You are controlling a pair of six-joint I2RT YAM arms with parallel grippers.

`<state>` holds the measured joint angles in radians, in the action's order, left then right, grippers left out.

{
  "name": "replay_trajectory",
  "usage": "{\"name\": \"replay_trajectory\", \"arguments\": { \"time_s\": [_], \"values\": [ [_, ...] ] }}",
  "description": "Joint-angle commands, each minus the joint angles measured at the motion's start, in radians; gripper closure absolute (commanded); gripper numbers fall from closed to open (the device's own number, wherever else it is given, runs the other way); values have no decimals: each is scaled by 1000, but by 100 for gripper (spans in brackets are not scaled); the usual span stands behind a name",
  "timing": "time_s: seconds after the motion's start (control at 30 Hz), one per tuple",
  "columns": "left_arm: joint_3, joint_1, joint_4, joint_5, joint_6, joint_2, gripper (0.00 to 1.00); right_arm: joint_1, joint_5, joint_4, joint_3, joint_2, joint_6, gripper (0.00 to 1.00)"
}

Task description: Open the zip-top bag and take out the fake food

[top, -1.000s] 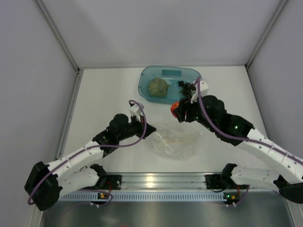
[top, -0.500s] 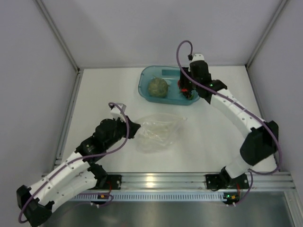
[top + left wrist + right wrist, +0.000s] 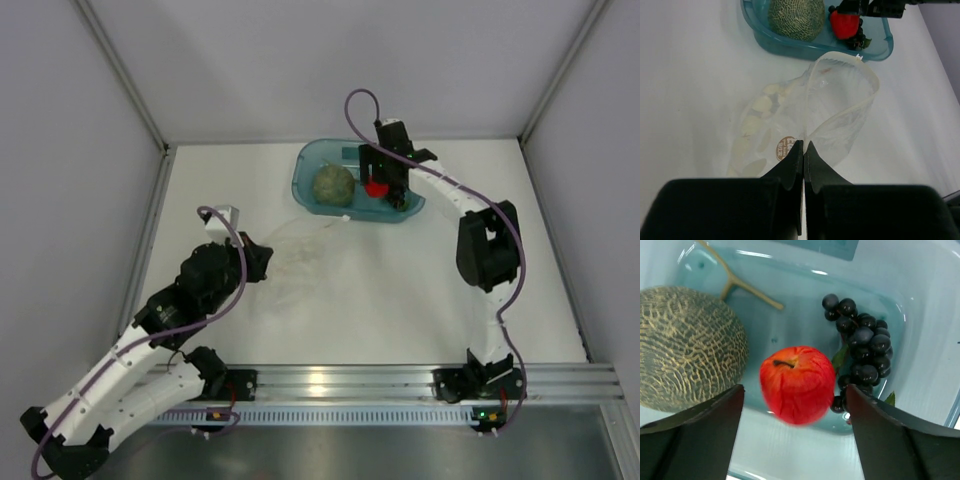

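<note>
- The clear, crinkly, roughly square plastic zip-top bag [image 3: 835,110] hangs from the left gripper above the white tabletop [image 3: 400,290], just in front of the teal translucent plastic tray [image 3: 305,185]. Its zip edge gapes wide toward the tray, so the opening step looks done.
- In the left wrist view nothing solid shows inside the bag, only creases, pale patches and a round brown sticker [image 3: 786,148]. I judge it empty.
- All three toy pieces are at the tray. The olive-green netted ball [image 3: 685,345] sits at one end and the dark plastic grape bunch [image 3: 865,347] at the other. The red round toy fruit [image 3: 797,384] is between them.
- The red fruit looks slightly blurred. I cannot tell whether it rests on the tray floor or hangs just above it.
- The right gripper [image 3: 792,390] hovers over the tray with its jaws spread wide. A gap shows on each side of the red fruit, so it grips nothing.
- The left gripper [image 3: 803,145] is pinched fully together on the rim of the bag's open end, beside the sticker.
- As I judge it, little is left: the red fruit settling in the tray and the bag being let go.
</note>
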<state>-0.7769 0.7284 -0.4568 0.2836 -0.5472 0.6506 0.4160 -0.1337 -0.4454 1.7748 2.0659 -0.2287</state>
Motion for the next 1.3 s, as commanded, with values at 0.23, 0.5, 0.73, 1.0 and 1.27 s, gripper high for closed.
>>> {"name": "replay_trajectory", "arguments": {
  "time_s": [0.23, 0.5, 0.73, 1.0, 1.27],
  "values": [
    [-215, 2, -200, 351, 43, 76, 100, -14, 43, -33, 34, -119, 14, 1],
    [-320, -10, -292, 800, 75, 202, 100, -29, 78, 7, -264, -427, -27, 1],
    [-389, -99, -286, 977, 130, 477, 100, -39, 111, -19, -475, -682, -37, 1],
    [-430, -169, -284, 915, 43, 808, 100, -39, 160, -96, -607, -1007, -32, 1],
    [-463, -165, -276, 703, -53, 810, 52, -39, 94, -236, -580, -1156, 22, 1]
  ]
}}
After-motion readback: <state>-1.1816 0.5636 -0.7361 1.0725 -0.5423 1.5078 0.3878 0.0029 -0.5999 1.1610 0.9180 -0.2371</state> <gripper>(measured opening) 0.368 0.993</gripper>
